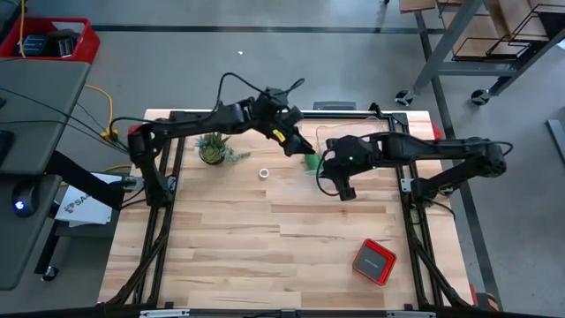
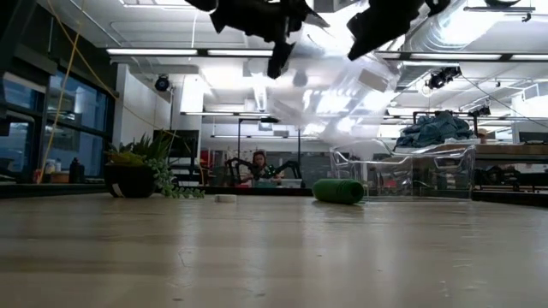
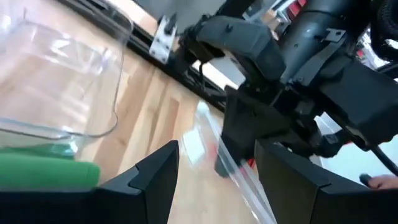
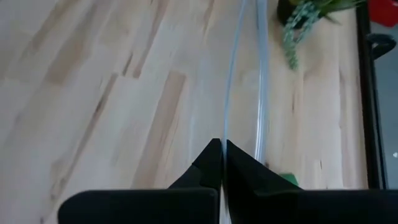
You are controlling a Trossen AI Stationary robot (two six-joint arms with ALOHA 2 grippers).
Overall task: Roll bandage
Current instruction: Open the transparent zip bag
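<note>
Left tool (image 1: 294,141) raised over the far middle of the pale wooden bench (image 1: 265,256), fingers (image 3: 155,174) standing apart with nothing between them. Small bright green rolled fabric bandage (image 1: 312,162) lying on the bench just beside and below that tool, already wound into a compact roll; in the low view resting flat on the boards (image 2: 337,191). Right tool (image 1: 346,190) hanging just to the right of the roll, fingers (image 4: 214,163) pressed together on an edge of the crinkly clear plastic bag (image 2: 334,94), which hangs from it down toward the roll. Judged: rolling done or nearly so, step in hand probably bagging or releasing. To do well: keep bag mouth wide and low, lift roll by its middle so the outer wrap cannot unwind, avoid brushing the film. Around: small dark potted green plant (image 1: 213,148) at far left, small white tape ring (image 1: 264,173) between plant and roll, flat red square case (image 1: 374,261) near right. Possible obstruction: loose film draped close over the roll, and two tools crowded near together.
</note>
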